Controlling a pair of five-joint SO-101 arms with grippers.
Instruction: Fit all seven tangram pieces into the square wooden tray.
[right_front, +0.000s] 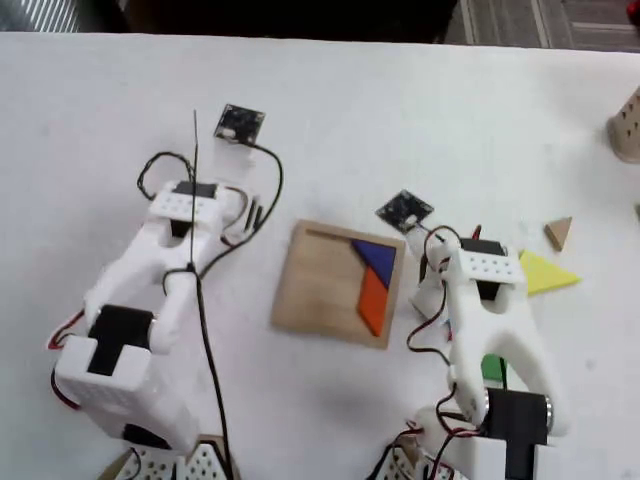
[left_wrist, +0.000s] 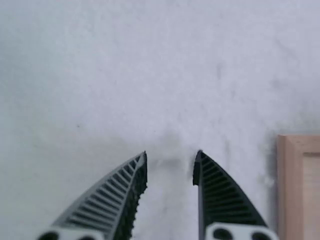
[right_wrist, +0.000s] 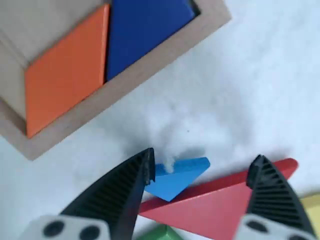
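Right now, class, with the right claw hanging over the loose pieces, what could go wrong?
The open right claw spans the small blue triangle, which lies against the red triangle: closing may catch both or flip the blue one. The open left claw sits close beside the tray; a sideways move might shove it.

The right hand (right_wrist: 202, 160) hung with its jaws spread over a small light-blue triangle (right_wrist: 175, 177), which touched a red triangle (right_wrist: 210, 205) on the white worktop (right_wrist: 240, 100). Nearby, a corner of the wooden tray (right_wrist: 150, 64) held an orange piece (right_wrist: 65, 75) and a dark blue piece (right_wrist: 145, 27), edges touching.
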